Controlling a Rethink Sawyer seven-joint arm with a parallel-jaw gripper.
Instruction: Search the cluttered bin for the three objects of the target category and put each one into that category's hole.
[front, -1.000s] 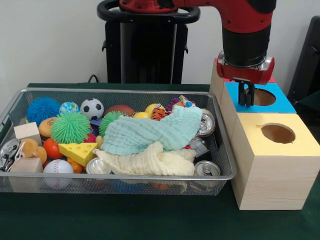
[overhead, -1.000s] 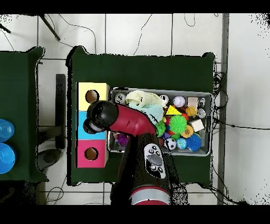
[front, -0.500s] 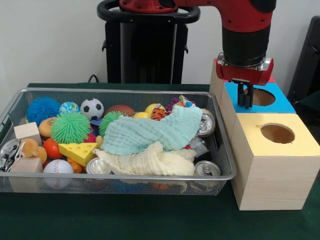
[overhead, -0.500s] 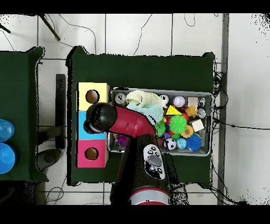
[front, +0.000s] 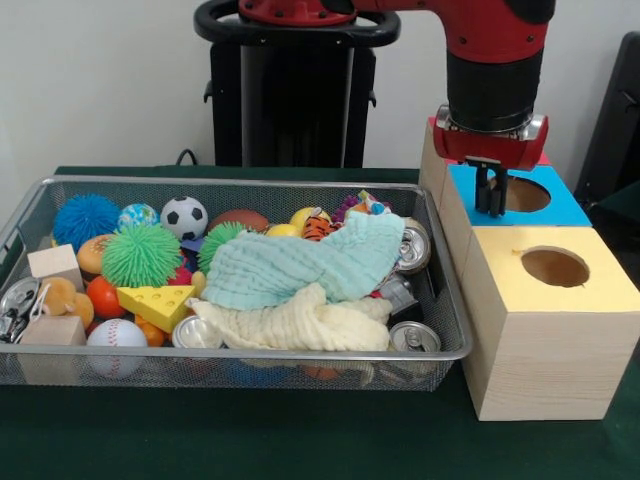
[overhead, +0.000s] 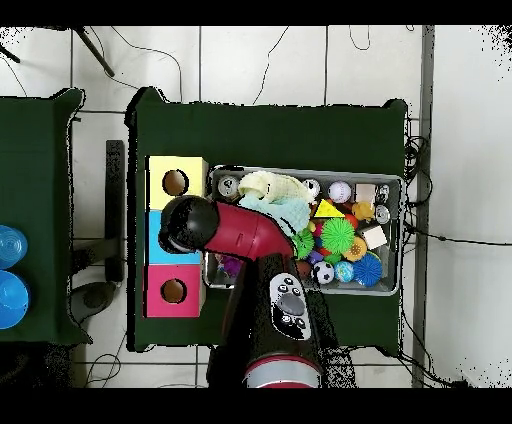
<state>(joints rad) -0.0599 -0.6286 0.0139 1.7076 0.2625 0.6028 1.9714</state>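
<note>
While the pincer (front: 491, 196) hangs over the blue box's top, beside its hole (front: 527, 194), fingers close together and seemingly empty, I'd judge a drop finished. Next comes reaching into the wire-mesh bin (front: 300, 354), where shiny round cans (front: 413, 337) lie half under soft crinkled cloths (front: 300, 262) beside spiky balls (front: 140, 254).

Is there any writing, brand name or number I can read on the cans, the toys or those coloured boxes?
None can be read.
Cans: only the silver tops show, no legible label.
Coloured boxes: plain, each with a round hole.
Arm: small markings on it, too blurred to read.
</note>
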